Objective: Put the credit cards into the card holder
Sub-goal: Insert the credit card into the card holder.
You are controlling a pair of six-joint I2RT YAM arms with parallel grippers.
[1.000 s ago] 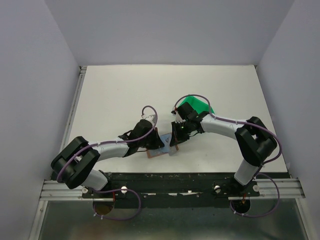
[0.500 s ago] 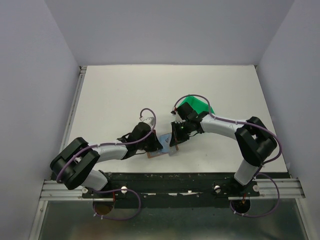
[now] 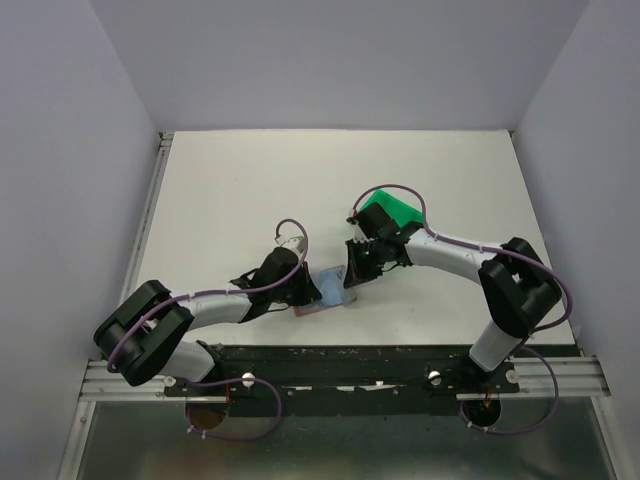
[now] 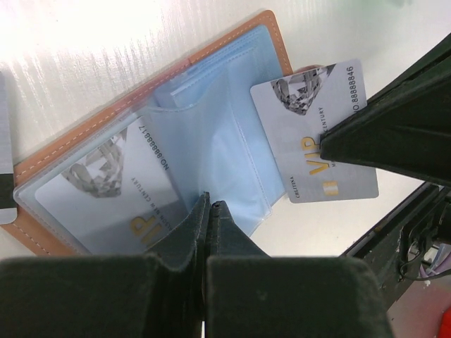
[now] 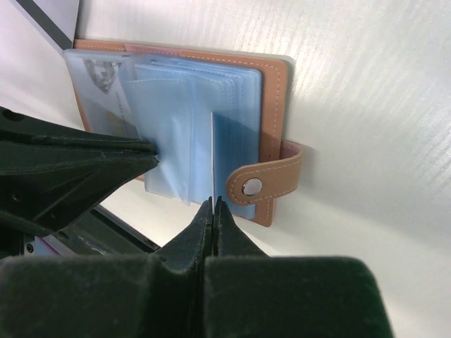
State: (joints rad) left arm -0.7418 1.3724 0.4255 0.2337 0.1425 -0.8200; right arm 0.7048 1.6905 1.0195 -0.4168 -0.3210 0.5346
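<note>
White table, walls seemingly grey; card holder.

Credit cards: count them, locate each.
3. One pale grey VIP card sits sleeved in the tan leather card holder; a second is pinched in the right jaws beside it; a third's edge shows past the holder. Others may be hidden.

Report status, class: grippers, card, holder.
Left gripper shut on clear sleeve. Right gripper shut on VIP card, at open card holder. Nothing in the way.
</note>
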